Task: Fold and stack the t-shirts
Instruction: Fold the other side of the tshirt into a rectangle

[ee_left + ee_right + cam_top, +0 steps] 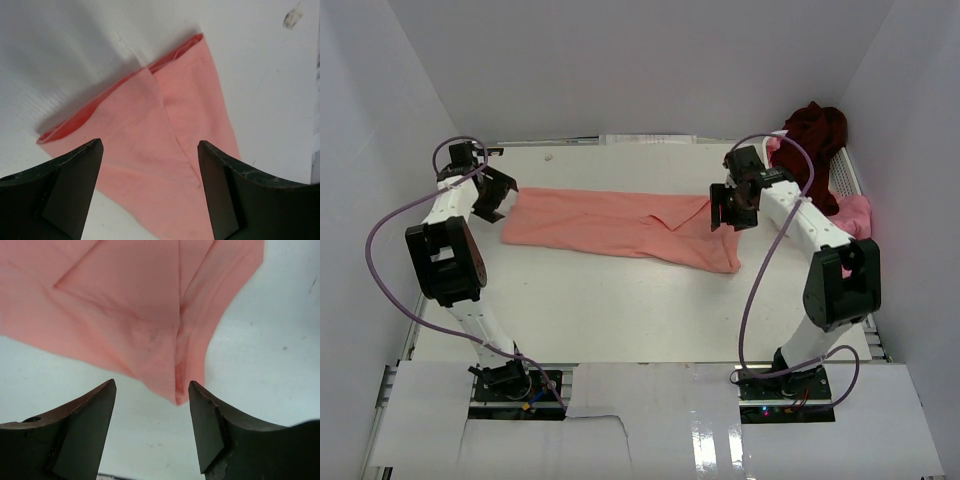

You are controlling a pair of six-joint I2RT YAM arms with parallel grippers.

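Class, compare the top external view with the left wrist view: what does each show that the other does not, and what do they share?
Only the top external view shows both arms, the right gripper, the dark maroon shirt and the brighter pink shirt at the white basket. Only the left wrist view shows the overlapping layers at one end of the salmon-pink shirt. Both show that shirt lying on the table and the left gripper, open.

Brighter pink shirt (857, 212) — half behind right arm (810, 225), white basket (845, 175) mostly covered, far speck (548, 157) — unidentifiable
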